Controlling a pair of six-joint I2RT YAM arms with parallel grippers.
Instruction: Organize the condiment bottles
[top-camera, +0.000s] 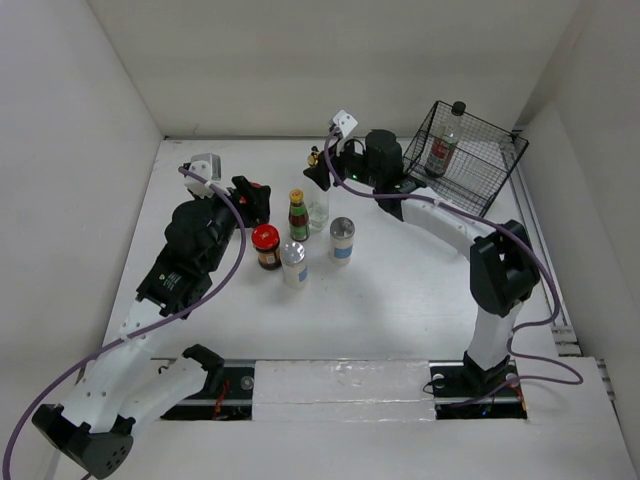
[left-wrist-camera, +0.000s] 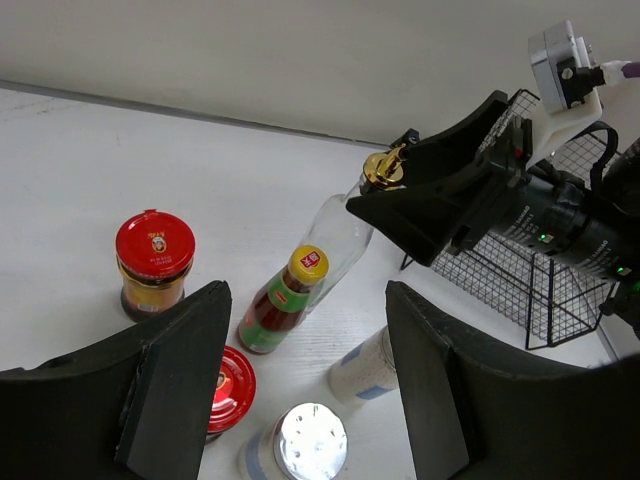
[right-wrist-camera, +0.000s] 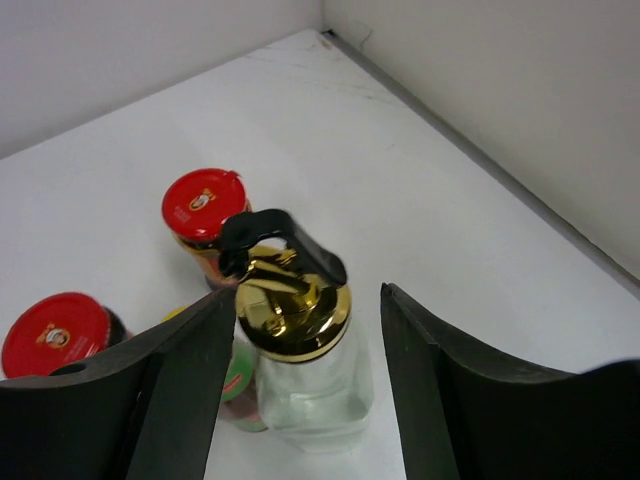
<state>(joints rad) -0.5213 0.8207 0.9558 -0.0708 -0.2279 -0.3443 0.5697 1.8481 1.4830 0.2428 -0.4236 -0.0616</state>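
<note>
A clear glass bottle (top-camera: 318, 200) with a gold cap (right-wrist-camera: 292, 303) stands behind the yellow-capped dark sauce bottle (top-camera: 298, 215). My right gripper (right-wrist-camera: 305, 300) is open, its fingers on either side of the gold cap; it also shows in the top view (top-camera: 323, 168). My left gripper (top-camera: 256, 203) is open and empty, above the cluster's left side. Two silver-lidded white shakers (top-camera: 293, 263) (top-camera: 342, 240) and a red-lidded jar (top-camera: 266, 245) stand in front. A second red-lidded jar (left-wrist-camera: 155, 262) stands by the left gripper. A black-capped bottle (top-camera: 445, 140) is in the basket.
The black wire basket (top-camera: 490, 170) stands tilted at the back right, close behind the right arm (top-camera: 450, 220). White walls close the table at the back and both sides. The left arm (top-camera: 190, 250) reaches in from the left.
</note>
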